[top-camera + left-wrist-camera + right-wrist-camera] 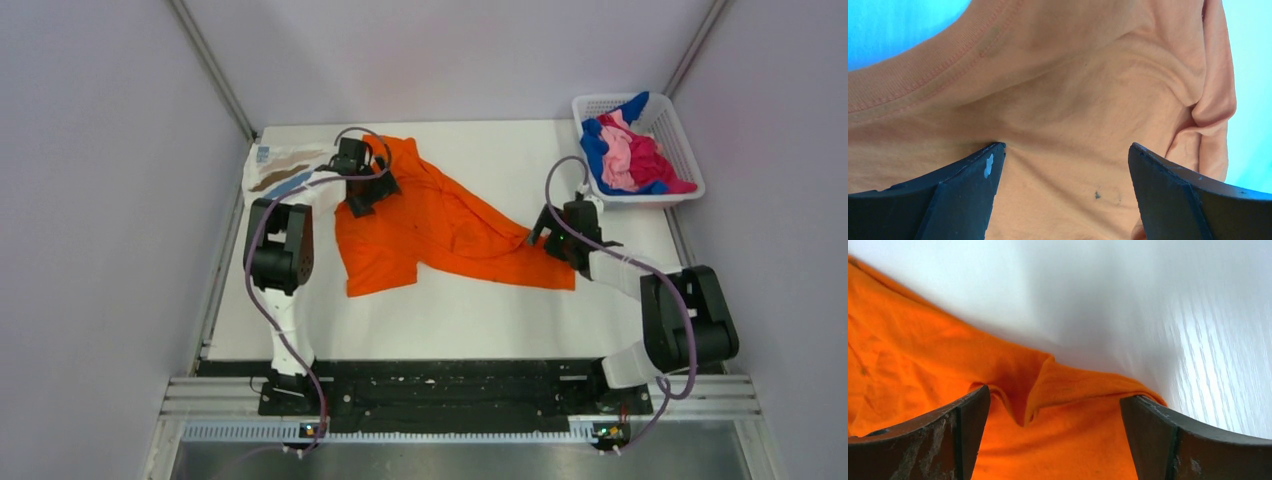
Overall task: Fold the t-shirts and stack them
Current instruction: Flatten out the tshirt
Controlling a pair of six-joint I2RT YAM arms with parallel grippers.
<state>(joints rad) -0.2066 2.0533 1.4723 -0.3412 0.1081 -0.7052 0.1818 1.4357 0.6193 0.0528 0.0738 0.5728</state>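
Note:
A bright orange t-shirt (440, 225) lies spread and crumpled across the middle of the table. My left gripper (368, 192) is open, its jaws wide apart over the shirt's collar area (1063, 100) at the far left. My right gripper (545, 235) is open over the shirt's right edge, where a fold of orange cloth (1058, 390) sits between the jaws. A folded white shirt with brown and blue streaks (285, 168) lies at the far left, behind my left arm. Blue, pink and magenta shirts (630, 155) are piled in the basket.
A white plastic lattice basket (672, 130) stands at the far right corner of the table. Grey walls close in both sides. The black base rail (440, 385) runs along the near edge.

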